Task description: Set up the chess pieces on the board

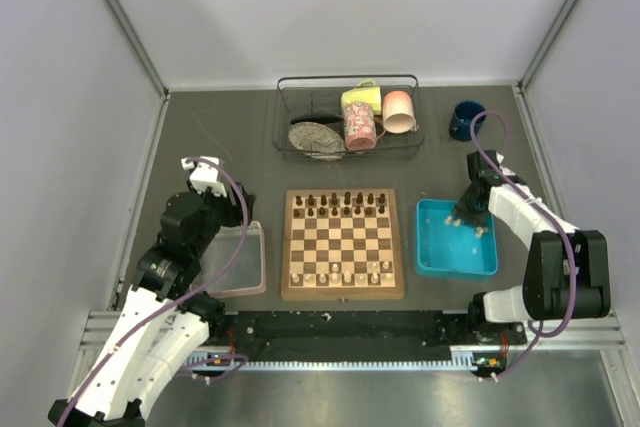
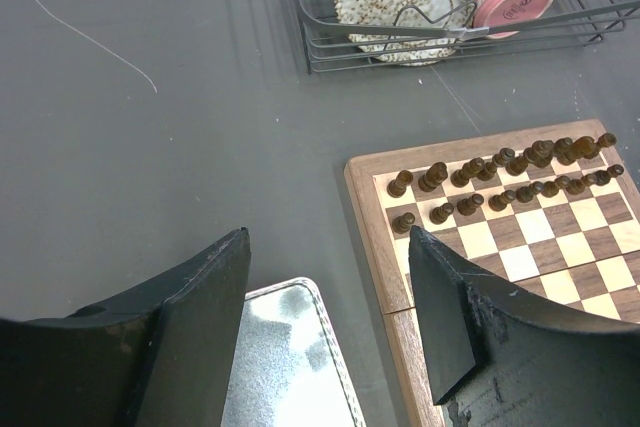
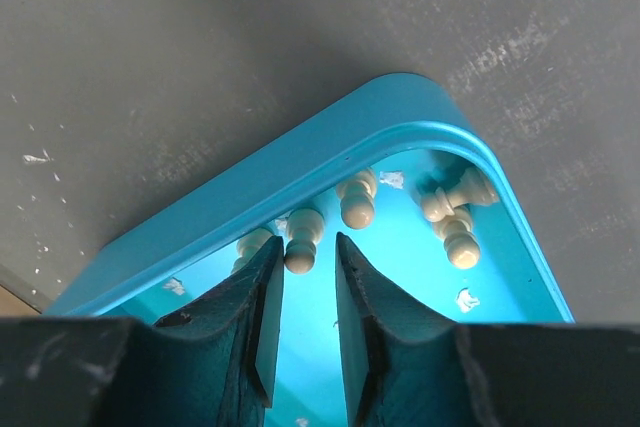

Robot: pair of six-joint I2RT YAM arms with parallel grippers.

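Right wrist view showed the right claw (image 3: 308, 247) low in the blue tray (image 3: 330, 152), jaws slightly apart, gripping nothing. Risk: the gap looked barely wider than the pawn (image 3: 300, 235), so an off-centre closure could knock it against the tray wall or snag its neighbour (image 3: 252, 243) on the left. The pawn lay at the mouth of the gap, just ahead of the tips. The left claw (image 2: 328, 247) stood wide apart and empty, with the board (image 2: 365, 207) to its right.

We see the square wooden chessboard (image 1: 343, 293) lying flat mid-table, with dark brown pieces (image 1: 345, 203) standing in its two far rows and cream pieces (image 1: 338, 272) along its near rows. More cream pieces (image 3: 357, 203) lie loose in a corner of the blue tray (image 3: 300, 187) to the board's right.
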